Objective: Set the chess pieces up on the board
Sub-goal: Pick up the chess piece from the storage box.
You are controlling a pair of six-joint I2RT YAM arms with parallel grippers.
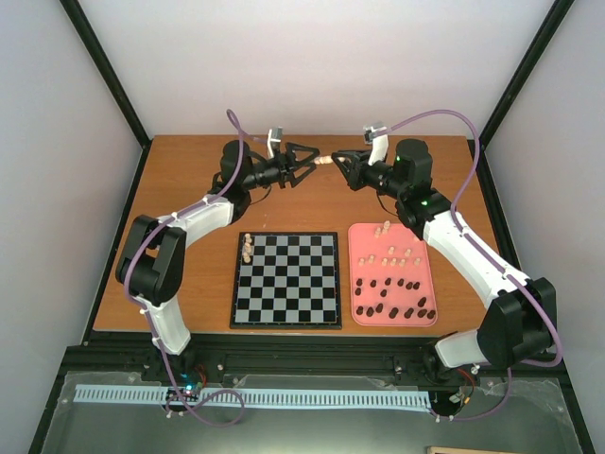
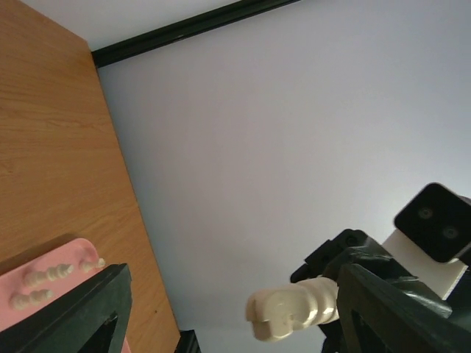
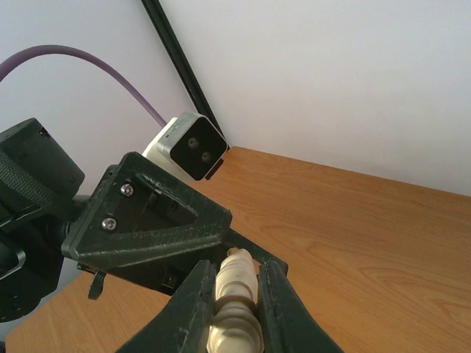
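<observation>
Resting clamped between right jaws: cream chess piece (image 3: 235,288)

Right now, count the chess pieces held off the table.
1: a cream piece, clamped in the right gripper above the table's far side, its tip inside the open left gripper. No others look lifted.

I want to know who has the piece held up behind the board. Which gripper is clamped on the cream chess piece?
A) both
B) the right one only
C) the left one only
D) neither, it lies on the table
B: the right gripper is shut on the cream piece, while the left gripper stands wide open around its free end without touching it.
</observation>
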